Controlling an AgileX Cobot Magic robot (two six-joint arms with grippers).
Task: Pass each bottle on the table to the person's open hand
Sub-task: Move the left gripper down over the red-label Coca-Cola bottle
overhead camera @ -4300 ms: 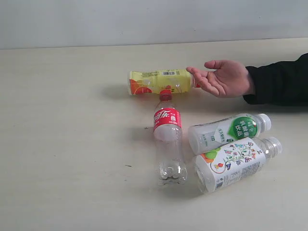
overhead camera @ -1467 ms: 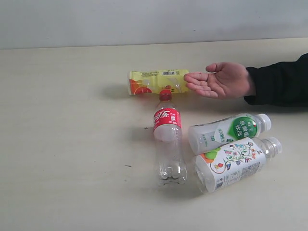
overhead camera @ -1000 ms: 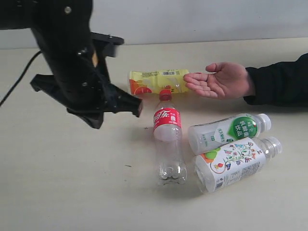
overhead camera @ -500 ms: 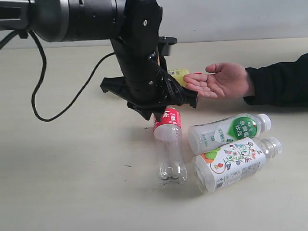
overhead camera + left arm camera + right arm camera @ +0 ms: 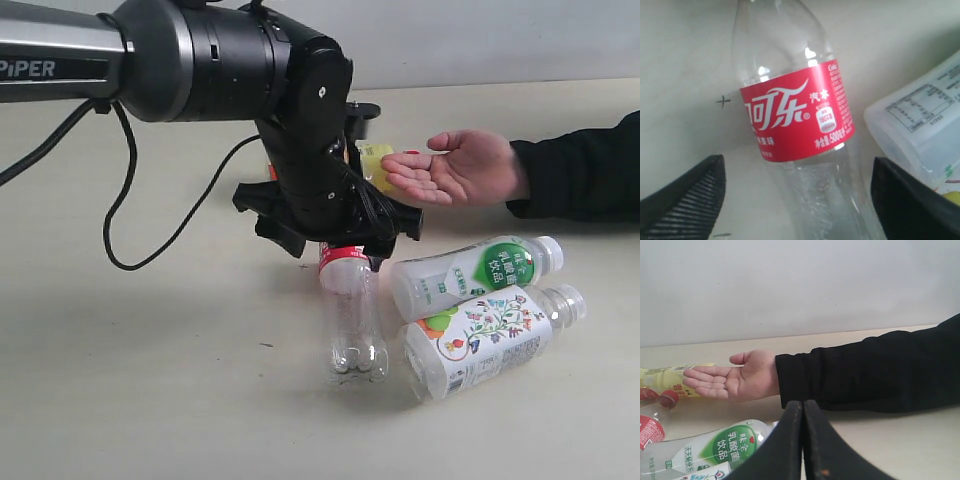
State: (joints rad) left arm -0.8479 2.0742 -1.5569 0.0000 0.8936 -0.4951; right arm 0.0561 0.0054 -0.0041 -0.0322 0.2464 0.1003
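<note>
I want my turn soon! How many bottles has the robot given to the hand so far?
None yet: the person's open hand is empty and all four bottles lie on the table. In hand: the left gripper hangs open over the red-label bottle, not gripping it. Left to do: that bottle, the yellow bottle, the green-label bottle and the floral bottle. The right gripper is shut, holding nothing.

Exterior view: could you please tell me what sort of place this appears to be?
Probably a robotics lab bench: a plain beige table against a bare wall, a black robot arm above it, and four plastic bottles laid out near a person's open hand.
</note>
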